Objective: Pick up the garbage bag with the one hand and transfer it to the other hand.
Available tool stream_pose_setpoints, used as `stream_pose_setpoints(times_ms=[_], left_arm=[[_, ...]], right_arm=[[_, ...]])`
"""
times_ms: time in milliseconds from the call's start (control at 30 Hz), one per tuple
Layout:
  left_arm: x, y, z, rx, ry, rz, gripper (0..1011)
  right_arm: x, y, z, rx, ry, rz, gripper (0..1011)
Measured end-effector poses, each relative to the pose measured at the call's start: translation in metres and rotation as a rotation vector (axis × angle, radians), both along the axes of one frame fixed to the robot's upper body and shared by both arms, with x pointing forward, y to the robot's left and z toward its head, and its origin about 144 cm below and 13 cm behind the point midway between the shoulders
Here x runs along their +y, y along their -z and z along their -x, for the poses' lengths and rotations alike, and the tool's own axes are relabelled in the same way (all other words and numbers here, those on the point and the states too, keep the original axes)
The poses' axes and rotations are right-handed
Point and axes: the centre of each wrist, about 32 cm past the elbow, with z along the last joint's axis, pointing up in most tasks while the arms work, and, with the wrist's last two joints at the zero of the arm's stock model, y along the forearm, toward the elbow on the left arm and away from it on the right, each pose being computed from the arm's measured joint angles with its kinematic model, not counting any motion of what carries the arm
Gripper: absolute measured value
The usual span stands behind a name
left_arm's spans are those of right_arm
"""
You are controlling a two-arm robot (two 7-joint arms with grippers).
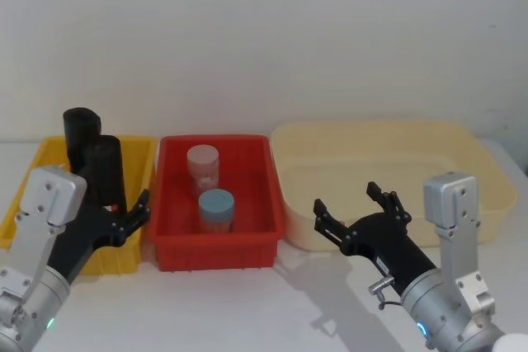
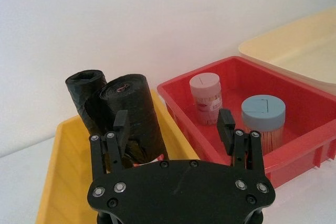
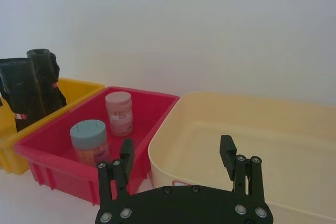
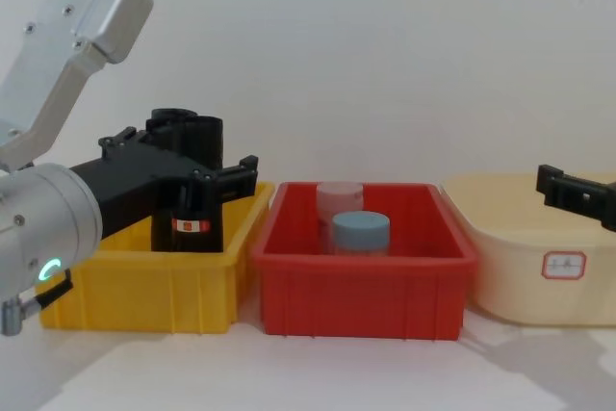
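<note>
White wall (image 1: 247, 39) stands plain behind a smooth white table (image 1: 247, 311). Three plastic bins sit in a row on it: a yellow bin (image 1: 139, 158), a red bin (image 1: 214, 253) and a wide, rounded cream tub (image 1: 462, 146). Inside the red bin are two round jars, one with a pink lid (image 1: 203, 166) and one with a blue lid (image 1: 216, 210).

The garbage bag (image 2: 131, 114) is a black cylinder of wrinkled, slightly shiny plastic with a red-and-white label low on its side. It stands upright in the yellow bin, touching a second black roll (image 2: 84, 90) behind it. My left pincer (image 2: 174, 124), matte black with small screws, is spread wide and holds nothing. It hangs at the near edge of the yellow bin. The bag is just in front of it, close to one finger (image 2: 120, 124); I cannot tell if they touch. My right pincer (image 1: 351, 204) is also spread wide and empty, over the table just before the cream tub, well apart from the bag.
</note>
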Motion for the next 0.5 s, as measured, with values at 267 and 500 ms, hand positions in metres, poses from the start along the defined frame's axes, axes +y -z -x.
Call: stream_pose_setpoints(times_ms=[267, 500], left_arm=[[0.0, 0.0, 0.0, 0.0, 0.0, 0.0, 1001], [0.0, 0.0, 0.0, 0.0, 0.0, 0.0, 1001]], right_arm=[[0.0, 0.0, 0.0, 0.0, 0.0, 0.0, 1000], [0.0, 0.0, 0.0, 0.0, 0.0, 0.0, 1001]])
